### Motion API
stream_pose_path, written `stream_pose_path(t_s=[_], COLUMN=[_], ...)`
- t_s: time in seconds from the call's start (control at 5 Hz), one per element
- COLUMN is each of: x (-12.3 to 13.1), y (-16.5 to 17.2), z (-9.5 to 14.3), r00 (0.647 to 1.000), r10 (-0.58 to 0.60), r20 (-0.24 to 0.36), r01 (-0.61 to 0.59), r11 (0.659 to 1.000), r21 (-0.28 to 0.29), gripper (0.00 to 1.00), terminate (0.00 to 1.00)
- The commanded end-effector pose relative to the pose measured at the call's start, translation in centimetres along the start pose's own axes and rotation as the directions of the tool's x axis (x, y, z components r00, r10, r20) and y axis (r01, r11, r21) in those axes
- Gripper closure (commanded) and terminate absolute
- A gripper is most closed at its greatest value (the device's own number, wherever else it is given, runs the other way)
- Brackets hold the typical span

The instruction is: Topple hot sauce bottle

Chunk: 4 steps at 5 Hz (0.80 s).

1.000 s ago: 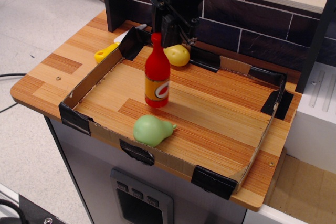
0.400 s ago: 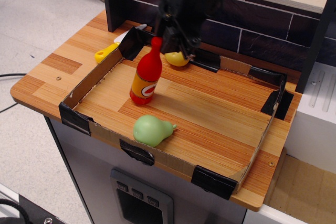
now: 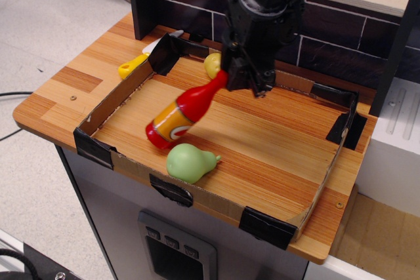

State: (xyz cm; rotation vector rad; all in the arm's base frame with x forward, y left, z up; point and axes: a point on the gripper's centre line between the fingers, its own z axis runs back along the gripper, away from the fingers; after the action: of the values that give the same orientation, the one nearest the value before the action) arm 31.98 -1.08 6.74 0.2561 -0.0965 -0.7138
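Observation:
The hot sauce bottle (image 3: 178,115) is red with an orange label. It leans steeply inside the cardboard-walled tray (image 3: 110,101), base down at the front left and cap up to the right. Its cap touches the lower left of my black gripper (image 3: 244,82), which hangs over the tray's back middle. The dark fingers blur into the gripper body, so I cannot tell whether they hold the cap or only touch it.
A green pear (image 3: 189,162) lies just in front of the bottle's base by the front wall. A yellow round fruit (image 3: 212,65) sits at the back, partly behind the gripper. A yellow-handled tool (image 3: 133,66) lies outside the tray's left wall. A brick wall stands behind.
The bottle went from upright to steeply tilted, its base sliding to the front left. The gripper moved right and down, with the cap staying against it.

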Motion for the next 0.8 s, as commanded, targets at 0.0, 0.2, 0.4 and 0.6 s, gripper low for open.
stream_pose_path(t_s=[0.0, 0.2, 0.4, 0.6], x=[2.6, 3.1, 3.8, 4.1], y=[0.2, -0.1, -0.5, -1.1], z=[0.0, -1.5, -2.7, -3.5], r00=[0.98, 0.982, 0.978, 0.979], r10=[-0.008, -0.028, -0.04, -0.053], r20=[0.199, 0.185, 0.206, 0.197], r01=[0.011, 0.031, 0.047, 0.061], r11=[1.0, 0.999, 0.999, 0.997], r21=[-0.015, -0.015, -0.025, -0.037], gripper=[1.0, 1.0, 1.0, 1.0], terminate=[0.0, 0.0, 0.0, 0.0])
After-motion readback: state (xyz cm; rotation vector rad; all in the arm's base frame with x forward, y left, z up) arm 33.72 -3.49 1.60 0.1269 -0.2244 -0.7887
